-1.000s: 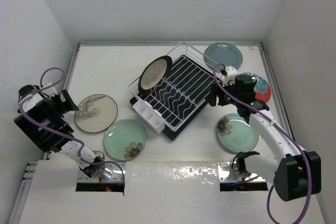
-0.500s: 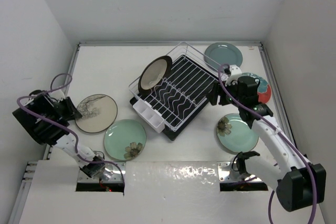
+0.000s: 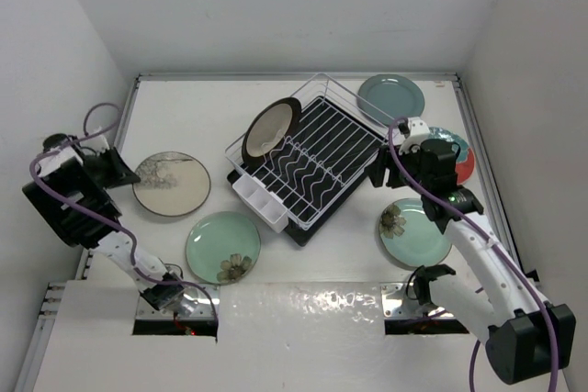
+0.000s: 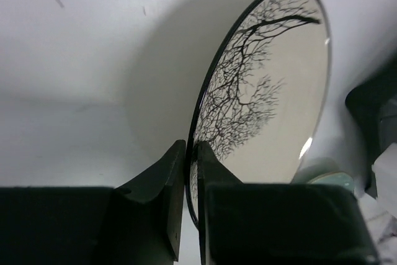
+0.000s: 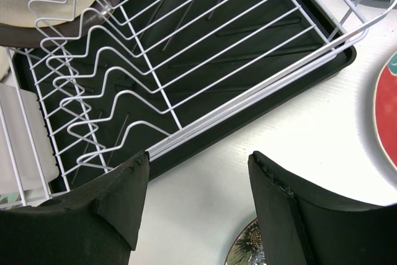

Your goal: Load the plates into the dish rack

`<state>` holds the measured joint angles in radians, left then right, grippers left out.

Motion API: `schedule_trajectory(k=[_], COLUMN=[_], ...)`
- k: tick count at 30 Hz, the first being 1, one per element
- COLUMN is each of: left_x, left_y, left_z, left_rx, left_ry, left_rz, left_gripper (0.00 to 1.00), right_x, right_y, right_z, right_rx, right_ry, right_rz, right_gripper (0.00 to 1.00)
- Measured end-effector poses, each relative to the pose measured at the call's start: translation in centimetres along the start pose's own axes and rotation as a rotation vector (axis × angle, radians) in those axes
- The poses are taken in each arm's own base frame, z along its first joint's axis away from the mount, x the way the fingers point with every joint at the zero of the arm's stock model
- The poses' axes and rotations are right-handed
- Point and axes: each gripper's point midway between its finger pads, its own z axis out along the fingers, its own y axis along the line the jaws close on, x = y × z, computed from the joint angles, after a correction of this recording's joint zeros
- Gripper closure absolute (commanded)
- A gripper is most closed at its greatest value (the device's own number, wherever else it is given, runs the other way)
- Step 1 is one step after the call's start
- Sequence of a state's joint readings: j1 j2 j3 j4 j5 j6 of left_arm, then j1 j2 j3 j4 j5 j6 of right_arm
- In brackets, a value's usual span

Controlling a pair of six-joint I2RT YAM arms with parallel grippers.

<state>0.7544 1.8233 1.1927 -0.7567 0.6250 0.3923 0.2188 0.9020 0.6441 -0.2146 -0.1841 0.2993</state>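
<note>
My left gripper [image 3: 127,174] [image 4: 191,147] is shut on the left rim of a cream plate with a black branch pattern [image 3: 172,184] [image 4: 267,91] at the table's left. The white wire dish rack [image 3: 317,149] [image 5: 186,41] stands in the middle, with a cream, brown-rimmed plate [image 3: 269,130] upright in it. A pale green flowered plate [image 3: 222,247] lies near left, another [image 3: 413,231] near right. A grey-teal plate [image 3: 390,95] lies behind the rack, and a red plate [image 3: 459,158] is partly hidden by my right arm. My right gripper [image 3: 381,167] [image 5: 198,156] hangs open and empty beside the rack's right edge.
A white cutlery box [image 3: 259,201] is fixed at the rack's near-left end. White walls enclose the table on the left, back and right. Bare table shows between the rack and the right-hand plates [image 5: 260,122].
My left gripper has closed on the branch plate's rim, and the plate has shifted slightly away and to the right. The right arm has drifted a little to the right, jaws unchanged.
</note>
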Motion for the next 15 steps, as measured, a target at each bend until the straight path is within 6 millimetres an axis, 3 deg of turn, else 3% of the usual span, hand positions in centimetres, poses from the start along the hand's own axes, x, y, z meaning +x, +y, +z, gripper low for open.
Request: schedule_trajectory(k=[5, 8, 15], left_x=[-5.2, -7.0, -10.8], left_y=[-2.0, -4.7, -10.0], left_z=[-3.6, -5.4, -7.5], left_rx=[-0.053, -0.096, -0.202], left_ry=[-0.137, -0.198, -0.246], left_rz=[0.150, 0.271, 0.458], left_gripper=[1.00, 1.00, 1.00], right_x=[0.3, 0.2, 0.2], right_y=[0.0, 0.0, -0.1], right_z=[0.1, 0.2, 0.3], right_rx=[-0.001, -0.001, -0.002], right_ry=[0.005, 0.001, -0.004], right_rz=[0.007, 0.007, -0.009], right_gripper=[0.36, 0.36, 0.35])
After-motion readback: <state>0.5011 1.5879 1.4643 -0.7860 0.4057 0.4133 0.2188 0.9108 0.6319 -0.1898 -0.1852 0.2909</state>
